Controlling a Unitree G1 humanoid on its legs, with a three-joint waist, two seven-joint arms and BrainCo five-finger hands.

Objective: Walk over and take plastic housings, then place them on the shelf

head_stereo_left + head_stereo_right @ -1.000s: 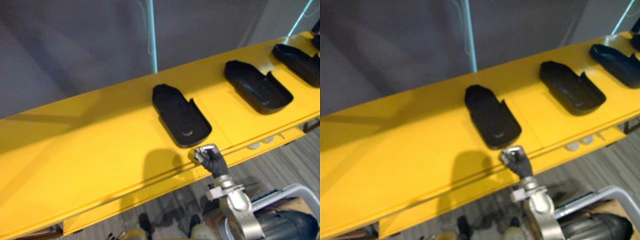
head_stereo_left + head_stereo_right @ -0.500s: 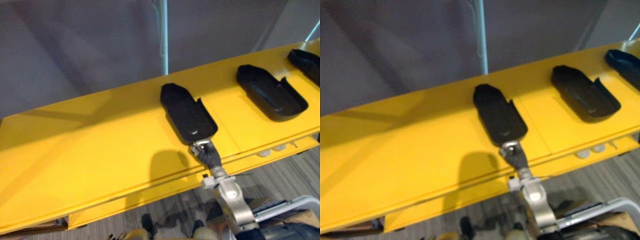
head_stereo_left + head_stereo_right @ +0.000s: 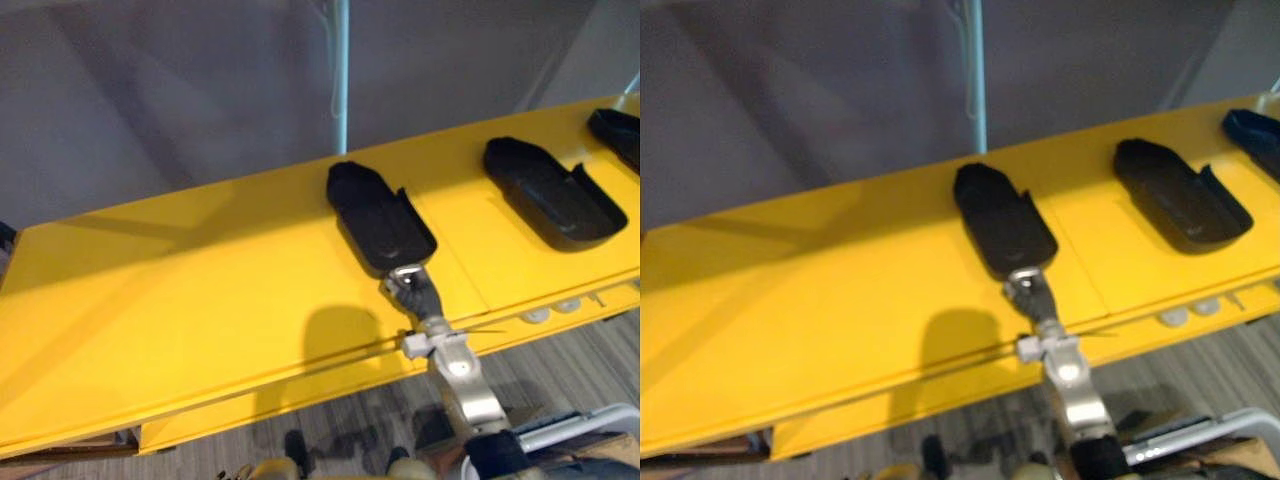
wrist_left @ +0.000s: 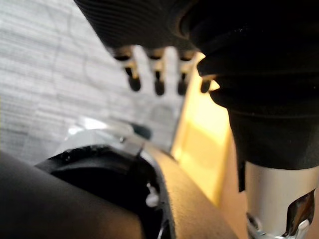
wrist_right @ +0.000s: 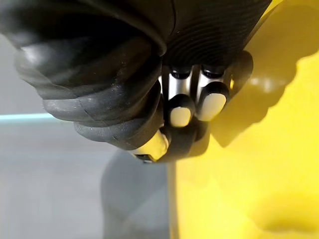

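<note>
Silver, dark-tipped fingers of the left robot hand hang loose and straight above the grey floor, holding nothing. Further out, the right robot hand sits at the front of the yellow shelf. Its fingers are curled in with nothing visibly between them, right at the near end of the closest plastic housing; I judge it has no hold yet. That housing lies open side up near the shelf's back edge. It looks like a thin moulded black shell, probably light and fairly stiff, with a smooth skin that could slip. A pinch over the raised rim at the near end, thumb inside and fingers outside, seems the surest hold. Counted, three housings lie in a row along the shelf: this one, a second housing well apart to the right, and a third housing cut by the view's edge. Behind stand one teal post and a grey wall.
</note>
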